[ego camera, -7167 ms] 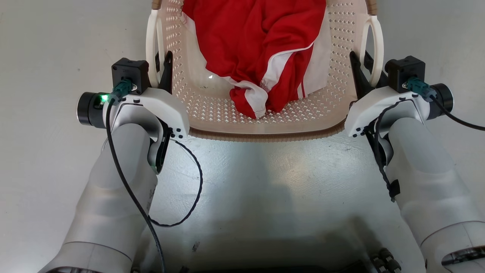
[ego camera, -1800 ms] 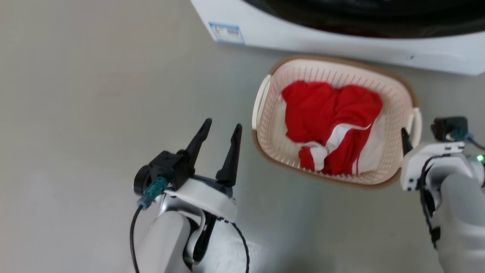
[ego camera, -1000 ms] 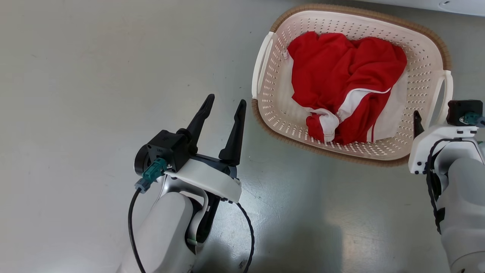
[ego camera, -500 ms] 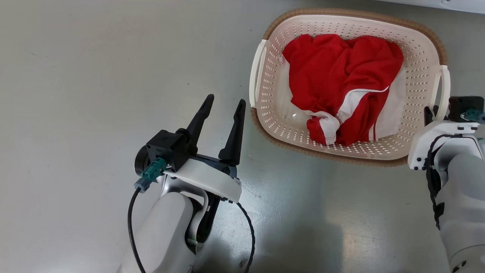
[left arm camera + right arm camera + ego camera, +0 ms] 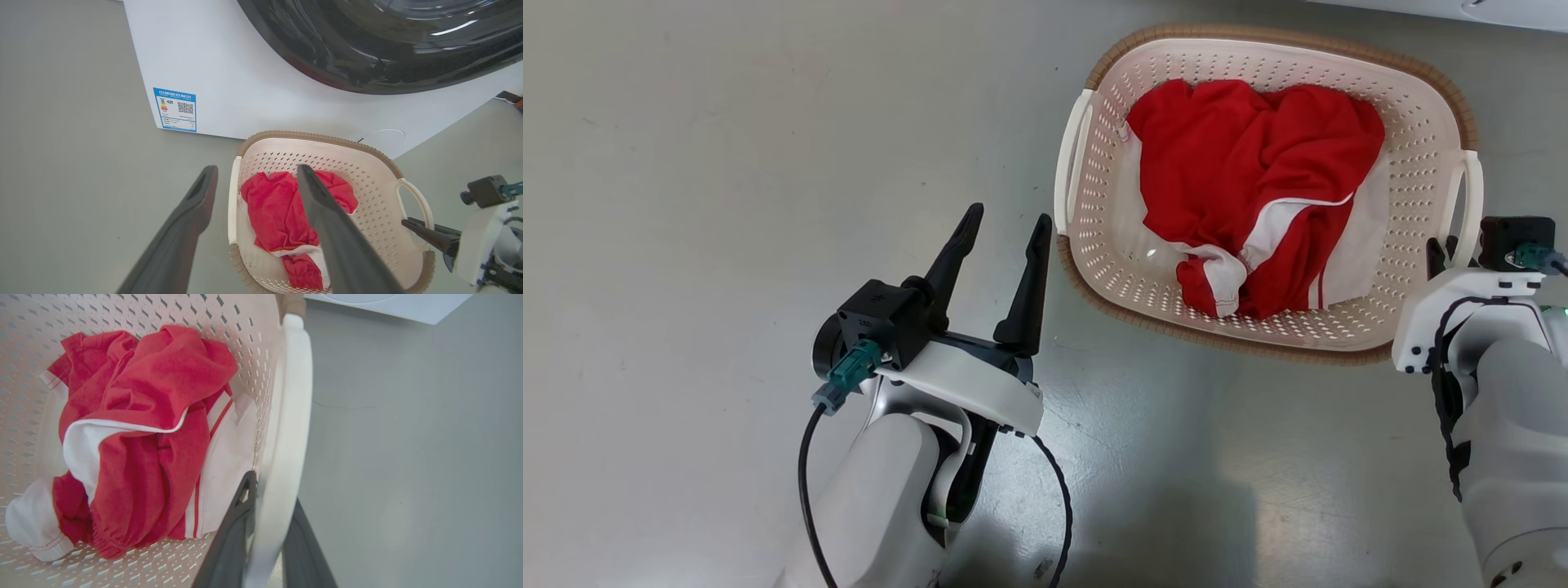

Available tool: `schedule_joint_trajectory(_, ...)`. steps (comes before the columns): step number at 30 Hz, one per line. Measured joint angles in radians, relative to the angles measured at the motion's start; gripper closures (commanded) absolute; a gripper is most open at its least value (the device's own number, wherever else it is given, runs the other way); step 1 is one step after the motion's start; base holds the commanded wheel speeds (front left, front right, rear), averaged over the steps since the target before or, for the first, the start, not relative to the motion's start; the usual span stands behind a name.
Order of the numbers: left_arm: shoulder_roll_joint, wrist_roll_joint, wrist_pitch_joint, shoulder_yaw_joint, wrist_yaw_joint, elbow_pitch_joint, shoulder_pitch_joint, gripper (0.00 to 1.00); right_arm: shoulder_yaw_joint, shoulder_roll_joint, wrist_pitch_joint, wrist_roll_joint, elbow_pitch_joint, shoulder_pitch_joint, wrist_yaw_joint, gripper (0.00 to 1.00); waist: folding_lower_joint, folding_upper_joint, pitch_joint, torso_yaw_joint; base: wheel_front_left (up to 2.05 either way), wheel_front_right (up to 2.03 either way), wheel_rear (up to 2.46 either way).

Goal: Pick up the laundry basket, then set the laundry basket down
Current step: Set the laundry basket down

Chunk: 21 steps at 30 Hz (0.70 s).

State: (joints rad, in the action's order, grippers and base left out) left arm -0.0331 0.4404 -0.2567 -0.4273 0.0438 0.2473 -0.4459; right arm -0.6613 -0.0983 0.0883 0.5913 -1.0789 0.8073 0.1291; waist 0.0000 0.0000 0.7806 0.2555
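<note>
Since seven seconds ago the left gripper [image 5: 1010, 214] has let go of its handle; it now stands spread wide and empty at the 8 o'clock side of the laundry basket [image 5: 1417, 147], just beside the brown rim. The basket rests on the grey floor [image 5: 727, 163] with a red-and-white garment [image 5: 1241, 163] inside and the washer [image 5: 245, 81] at its 12 o'clock. The right gripper [image 5: 271, 490] is clamped on the white loop handle [image 5: 290, 416] at the basket's 3 o'clock.
</note>
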Motion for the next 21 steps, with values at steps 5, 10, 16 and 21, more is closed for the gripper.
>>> schedule_joint_trajectory(5,0.0,0.0,0.0,0.0,0.0,0.001,-0.001,0.0,-0.008,0.002,0.008,0.013,-0.008,0.003,0.0,1.0,0.0,0.0,-0.002,-0.001,0.0,0.0,0.0)
schedule_joint_trajectory(10,0.0,0.0,0.0,0.001,0.0,0.003,-0.001,0.0,-0.01,0.002,0.009,0.016,-0.018,0.012,0.0,1.0,0.0001,0.0,-0.004,-0.001,0.0,0.0,0.0)
schedule_joint_trajectory(16,0.0,0.0,0.0,0.001,0.0,0.003,-0.002,0.0,-0.011,-0.001,0.01,0.026,-0.024,0.015,0.0,1.0,0.0001,0.0,-0.005,0.0,0.0,0.0,0.0)
schedule_joint_trajectory(21,0.0,0.0,0.0,0.001,0.0,0.003,-0.006,0.0,-0.013,-0.001,0.019,0.027,-0.026,0.015,0.0,1.0,0.0001,0.0,-0.006,0.002,0.0,0.0,0.0)
